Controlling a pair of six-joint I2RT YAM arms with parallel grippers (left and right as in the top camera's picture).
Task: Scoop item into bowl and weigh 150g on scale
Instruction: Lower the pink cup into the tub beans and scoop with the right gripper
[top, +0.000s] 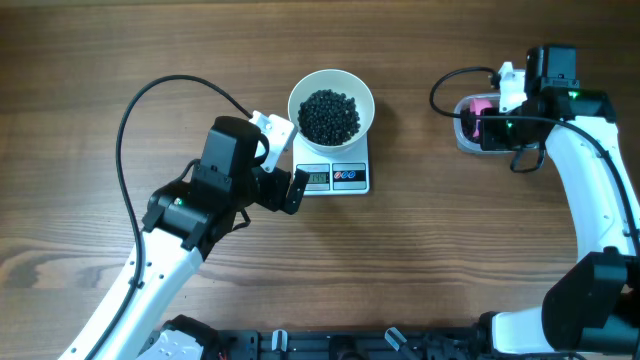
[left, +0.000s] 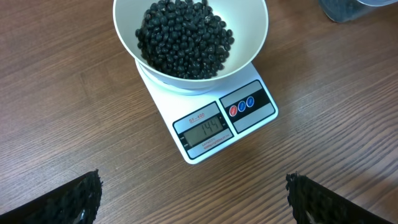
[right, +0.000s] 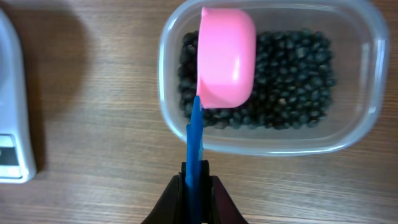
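The white bowl (top: 331, 82) stands on the white scale (top: 352, 178) and holds a heap of black pellets (top: 330, 115). In the left wrist view the pellets (left: 183, 37) fill only part of the bowl (left: 254, 38), and the scale (left: 252, 121) shows lit digits. My left gripper (top: 285, 160) is open just left of the scale, its fingertips (left: 81, 196) wide apart over bare wood. My right gripper (right: 196, 180) is shut on the blue handle (right: 194, 140) of a pink scoop (right: 227, 56). The scoop hangs over a clear tub (right: 364, 93), its rounded back facing the camera.
The clear tub (top: 466, 135) of black pellets (right: 292, 87) sits at the far right, under the right wrist. A black cable (top: 130, 130) loops over the table on the left. The scale's corner (right: 12, 124) shows at the left edge of the right wrist view.
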